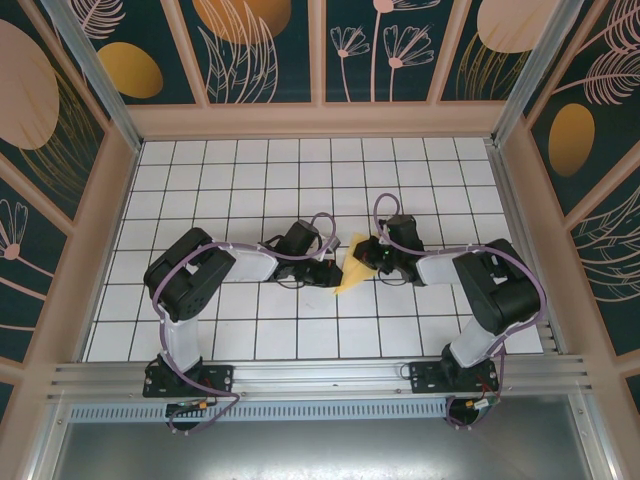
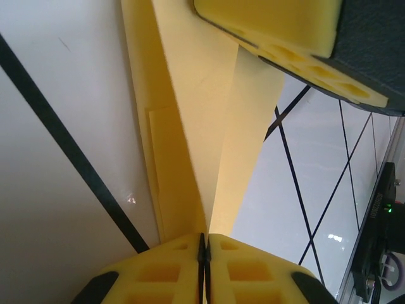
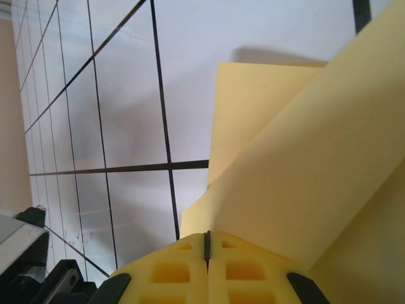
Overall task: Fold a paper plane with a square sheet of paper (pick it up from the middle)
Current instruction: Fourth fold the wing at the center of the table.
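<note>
Your right pincer (image 3: 207,234) is clamped on the folded yellow paper (image 1: 352,268) at the middle of the counter (image 1: 250,170); your left pincer is opening slightly.

Arms (image 1: 190,285) black, white links; lilac cables (image 1: 322,217); fingers (image 2: 177,272) yellow, waffle-pocketed.

Robot test cell in a lab, not a home: a boxed-in enclosure with aluminium frame posts (image 1: 95,65) and printed botanical wall panels (image 1: 260,45) on the left, far and right. There's a white grid-tiled table (image 1: 250,170), with two black arms (image 1: 190,280) bolted to an aluminium rail (image 1: 320,375) at the near edge.
</note>
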Available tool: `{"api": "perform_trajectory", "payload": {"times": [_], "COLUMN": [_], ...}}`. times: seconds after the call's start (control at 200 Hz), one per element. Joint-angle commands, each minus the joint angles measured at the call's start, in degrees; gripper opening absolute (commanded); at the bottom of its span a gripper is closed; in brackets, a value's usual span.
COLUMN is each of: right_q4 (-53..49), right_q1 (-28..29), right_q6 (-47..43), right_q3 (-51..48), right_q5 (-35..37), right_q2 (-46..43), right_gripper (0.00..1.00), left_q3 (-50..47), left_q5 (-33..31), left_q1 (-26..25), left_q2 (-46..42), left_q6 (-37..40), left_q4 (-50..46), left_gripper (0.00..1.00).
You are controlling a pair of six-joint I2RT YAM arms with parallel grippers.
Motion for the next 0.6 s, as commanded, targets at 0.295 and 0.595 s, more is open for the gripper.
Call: {"api": "perform_trajectory", "payload": {"times": [0.295,0.595], "right_q4": [-1.50,-0.73], "right_q1": [-0.34,-0.39], "right_q6": [-0.94,-0.77], "right_q3": [-0.81,-0.98], "right_q5": [1.49,1.07], "right_q2": [-0.32,0.03], "right_gripper": [0.04,0.05], "left_q3": [2.17,0.98], "left_q5": [-3.51,-2.01], "left_q1": [0.23,0.23], "left_q2": [-2.58,-0.47], "left_q6": [1.13,0.36], "left_q4": [-0.20,0.93], "left_gripper": [0.13,0.10]}}
